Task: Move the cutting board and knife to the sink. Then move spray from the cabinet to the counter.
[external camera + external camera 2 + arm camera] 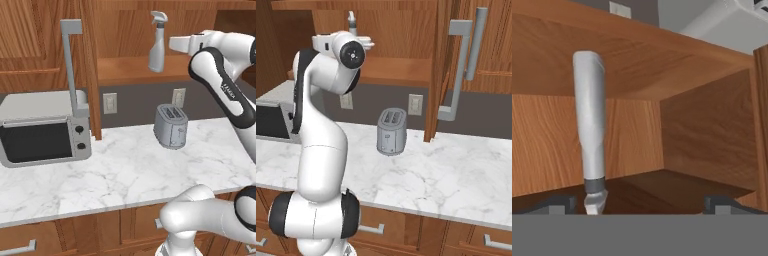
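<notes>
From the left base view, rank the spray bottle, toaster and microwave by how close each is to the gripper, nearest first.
Measured from the open gripper:
1. Spray bottle, on the cabinet shelf right beside the fingertips.
2. Toaster, on the counter below.
3. Microwave, far left on the counter.

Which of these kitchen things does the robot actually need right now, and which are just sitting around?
Needed for the job:
- spray bottle, upright on the shelf
- cabinet, door open
- counter, where the bottle should go
- gripper, fingers open, nothing held

Just sitting around:
- toaster
- microwave
- wall sockets
</notes>
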### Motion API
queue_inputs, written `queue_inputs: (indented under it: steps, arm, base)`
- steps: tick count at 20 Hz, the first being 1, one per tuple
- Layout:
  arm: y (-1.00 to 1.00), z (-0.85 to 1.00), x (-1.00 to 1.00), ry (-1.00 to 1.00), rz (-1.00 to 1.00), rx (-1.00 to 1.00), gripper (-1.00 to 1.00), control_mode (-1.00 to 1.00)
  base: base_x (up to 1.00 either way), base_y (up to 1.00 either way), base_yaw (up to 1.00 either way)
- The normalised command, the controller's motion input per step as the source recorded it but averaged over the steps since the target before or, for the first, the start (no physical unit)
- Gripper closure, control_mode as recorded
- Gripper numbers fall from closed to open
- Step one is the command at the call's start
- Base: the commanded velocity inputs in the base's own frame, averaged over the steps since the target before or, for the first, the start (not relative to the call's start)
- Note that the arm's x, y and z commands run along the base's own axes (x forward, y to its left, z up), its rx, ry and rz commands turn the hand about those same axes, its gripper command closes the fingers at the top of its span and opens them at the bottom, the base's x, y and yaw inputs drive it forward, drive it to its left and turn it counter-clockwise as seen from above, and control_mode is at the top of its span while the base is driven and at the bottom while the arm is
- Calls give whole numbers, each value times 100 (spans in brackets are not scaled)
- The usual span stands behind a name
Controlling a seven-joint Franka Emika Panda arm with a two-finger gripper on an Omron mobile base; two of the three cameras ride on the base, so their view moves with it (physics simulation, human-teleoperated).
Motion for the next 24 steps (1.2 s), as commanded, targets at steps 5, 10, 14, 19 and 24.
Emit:
queue_inputs:
  steps: [5,10,14,19,24]
  arm:
    - [32,0,22,0,0,0,-100,-100]
    - [40,0,24,0,0,0,-100,-100]
    - [37,0,3,2,1,0,-100,-100]
    - [5,0,9,3,0,0,-100,-100]
    - [-30,0,18,0,0,2,-100,-100]
  base:
    - [0,0,0]
    - [0,0,0]
    - [0,0,0]
    - [0,0,0]
    - [0,0,0]
